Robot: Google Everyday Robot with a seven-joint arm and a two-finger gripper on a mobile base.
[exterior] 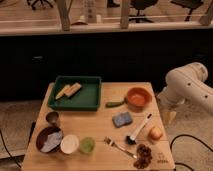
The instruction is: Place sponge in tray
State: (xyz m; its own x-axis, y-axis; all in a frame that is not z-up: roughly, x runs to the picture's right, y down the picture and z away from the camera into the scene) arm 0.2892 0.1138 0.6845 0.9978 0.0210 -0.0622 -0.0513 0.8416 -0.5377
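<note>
The blue-grey sponge lies flat near the middle of the wooden table. At the table's back left is the dark green tray, with two tan sticks in its left half. My white arm reaches in from the right, off the table's right edge. Its gripper hangs pointing down beside that edge, to the right of the sponge and well apart from it. The gripper is open and holds nothing.
An orange bowl and a green vegetable sit behind the sponge. A dish brush, an orange fruit, a fork and a dark food pile lie front right. A metal cup, a cloth-filled bowl and two small cups stand front left.
</note>
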